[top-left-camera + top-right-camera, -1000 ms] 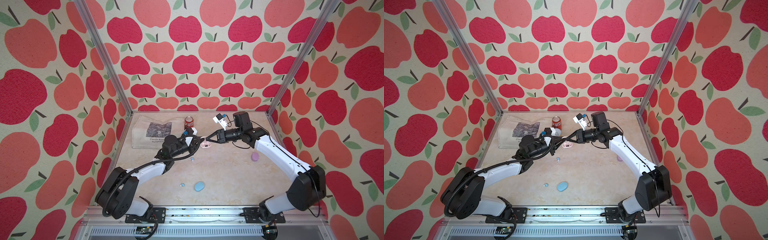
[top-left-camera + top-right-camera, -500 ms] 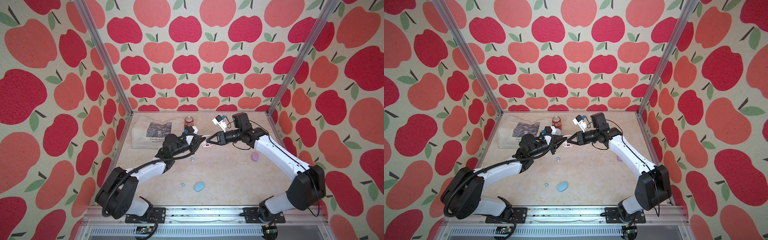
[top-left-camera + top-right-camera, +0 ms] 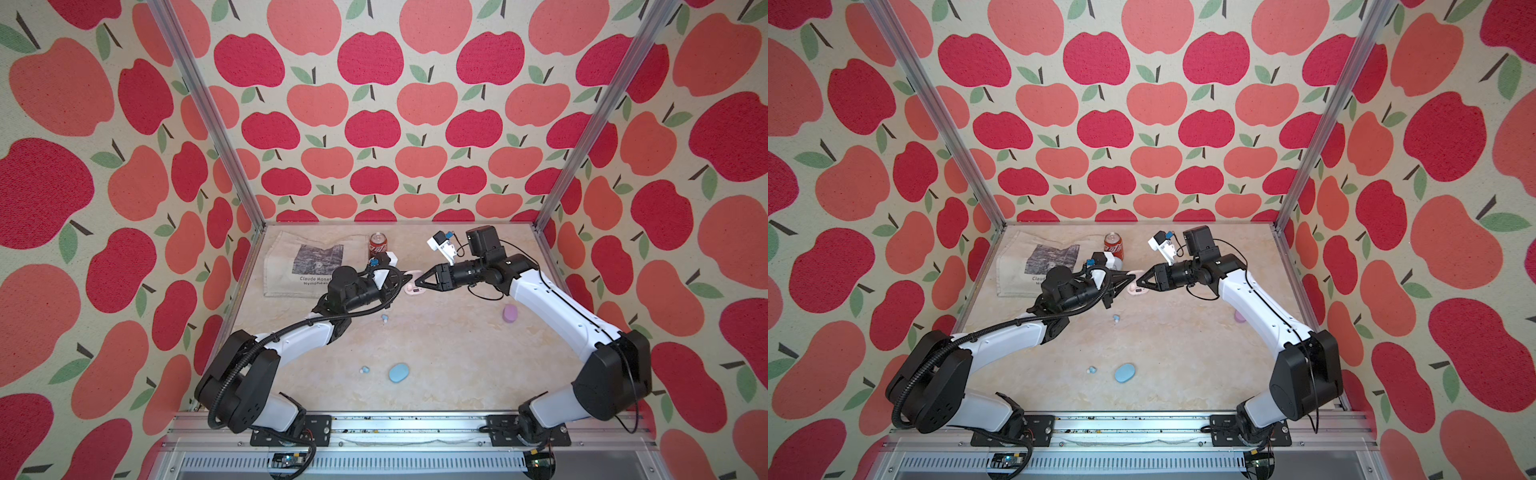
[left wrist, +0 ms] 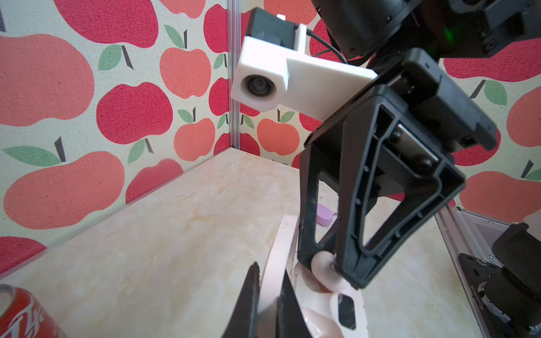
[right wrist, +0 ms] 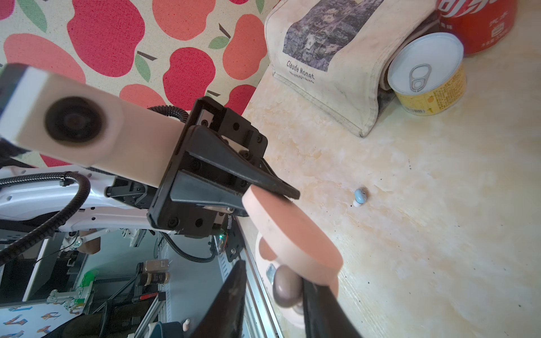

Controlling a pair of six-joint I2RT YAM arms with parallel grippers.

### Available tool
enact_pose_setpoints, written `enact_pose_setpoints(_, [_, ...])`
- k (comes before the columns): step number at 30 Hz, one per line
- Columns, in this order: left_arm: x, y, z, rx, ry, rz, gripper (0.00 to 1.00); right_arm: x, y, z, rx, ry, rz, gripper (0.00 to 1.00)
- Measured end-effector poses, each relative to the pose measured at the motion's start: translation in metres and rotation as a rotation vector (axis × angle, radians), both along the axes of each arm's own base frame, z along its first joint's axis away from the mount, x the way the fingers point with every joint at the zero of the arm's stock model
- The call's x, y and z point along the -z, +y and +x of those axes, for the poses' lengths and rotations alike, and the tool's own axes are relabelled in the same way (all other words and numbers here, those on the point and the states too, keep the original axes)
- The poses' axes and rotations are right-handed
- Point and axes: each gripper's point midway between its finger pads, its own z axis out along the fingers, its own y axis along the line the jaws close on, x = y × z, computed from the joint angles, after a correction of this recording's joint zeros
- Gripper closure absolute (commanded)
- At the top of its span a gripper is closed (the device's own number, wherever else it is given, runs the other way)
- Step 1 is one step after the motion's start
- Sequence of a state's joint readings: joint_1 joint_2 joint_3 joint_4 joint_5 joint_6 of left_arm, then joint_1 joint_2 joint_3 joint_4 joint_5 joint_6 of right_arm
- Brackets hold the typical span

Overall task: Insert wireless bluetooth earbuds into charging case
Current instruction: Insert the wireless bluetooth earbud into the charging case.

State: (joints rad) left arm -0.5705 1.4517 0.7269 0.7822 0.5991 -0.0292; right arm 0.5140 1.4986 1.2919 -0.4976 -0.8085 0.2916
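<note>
Left hand (image 4: 270,301) is clamped on the raised lid (image 4: 281,248) of the pink case (image 3: 417,289), which hangs open in the air above the far middle of the desk (image 3: 457,353). Right hand (image 3: 420,283) meets it from the right, tips down over the case's base. Its jaws stand a little apart around one pink bud (image 4: 320,264) that sits at the base. The right wrist view shows a gap between that bud and one finger; whether the other finger touches it I cannot tell.

Cases, three: the pink case, a shut blue case (image 3: 399,372) at the near middle, and a shut purple case (image 3: 510,313) at the right, close by the right arm.

Buds plainly in sight, three: the pink bud, a blue bud (image 3: 385,318) on bare desk a little nearer than the pink case, and a second blue bud (image 3: 365,369) just left of the blue case. A pale pink lump in the base may be another, but it is too blurred to call.

At the far left lie one bag (image 3: 307,266), one red soda can (image 3: 378,245) and one yellow tin (image 5: 430,87), the tin against the bag's edge.
</note>
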Motion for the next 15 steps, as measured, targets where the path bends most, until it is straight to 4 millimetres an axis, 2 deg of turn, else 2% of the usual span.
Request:
enact_pose_setpoints(6, [-0.001, -0.002, 0.004, -0.015, -0.001, -0.001, 1.0, -0.004, -0.008, 0.01, 0.054, -0.023, -0.029, 0.59])
enact_pose_setpoints(10, [-0.01, -0.008, 0.0, 0.006, -0.022, -0.015, 1.0, -0.013, -0.023, 0.024, 0.134, -0.07, -0.05, 0.57])
enact_pose_setpoints(15, [-0.018, -0.014, -0.002, 0.021, -0.042, -0.028, 1.0, -0.027, -0.029, 0.025, 0.165, -0.105, -0.042, 0.57])
